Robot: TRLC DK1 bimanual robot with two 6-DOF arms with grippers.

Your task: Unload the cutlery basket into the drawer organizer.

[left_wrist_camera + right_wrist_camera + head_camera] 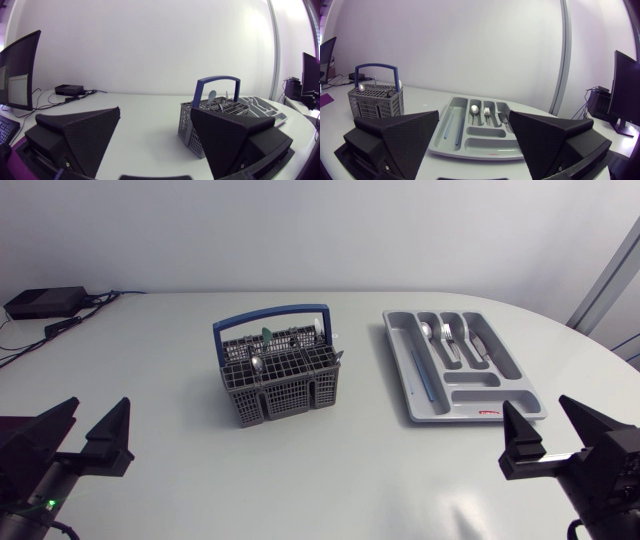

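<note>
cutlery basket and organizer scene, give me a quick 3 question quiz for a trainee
1. True or false: the left claw is shut on a spoon.
2. Which colour is the handle of the cutlery basket? A red, B blue, C green.
3. Fill in: in the drawer organizer, the spoon lies in the slot next to a ___.

Key: 1 false, it is open and empty. 2 B. 3 fork.

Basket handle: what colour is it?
Blue, on the grey cutlery basket; the basket handle shows best in the head view.
</note>
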